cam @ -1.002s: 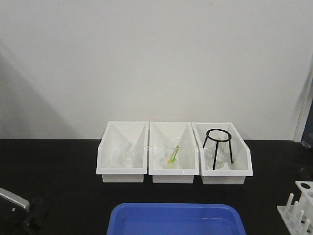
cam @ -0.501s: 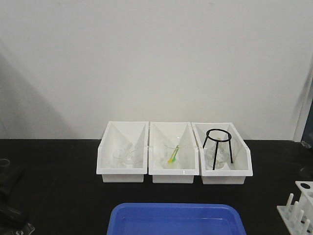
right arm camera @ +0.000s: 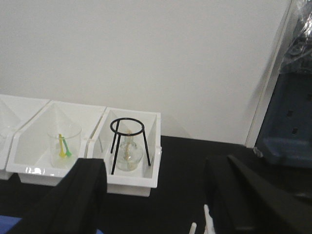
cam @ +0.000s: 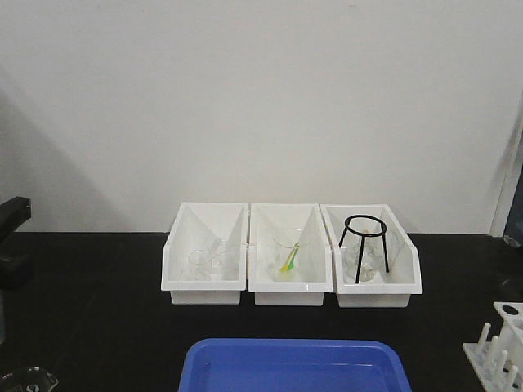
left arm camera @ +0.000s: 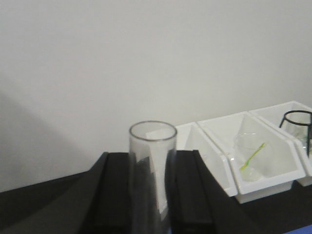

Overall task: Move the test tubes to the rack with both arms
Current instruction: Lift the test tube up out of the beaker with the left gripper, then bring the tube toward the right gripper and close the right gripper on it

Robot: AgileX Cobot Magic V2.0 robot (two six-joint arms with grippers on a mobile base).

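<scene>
The left gripper (left arm camera: 150, 158) has its two black fingers (left arm camera: 109, 195) pressed in against either side of a test tube (left arm camera: 152, 141), which it carries upright with the round rim on top. That is the sensible way to hold it, since the closed bottom end has to go down first into a hole of the rack (cam: 498, 343). In the front view only a dark part of the left arm (cam: 10, 224) shows at the left edge, raised above the black counter (cam: 98, 327), so the tube appears to be lifted clear and well apart from the rack, which stands at the far right corner of the counter next to a blue tray (cam: 294, 363). The right gripper (right arm camera: 156, 195) is spread wide with nothing between its fingers, and white pegs of the rack (right arm camera: 206, 213) show just below it. It seems to wait there because it is the arm nearer the rack, ready to take the tube in a hand-over. Three white bins (cam: 204, 287) stand in a row at the back by the wall, out of the way of the transfer; the right one holds a black tripod stand (cam: 365, 245).
</scene>
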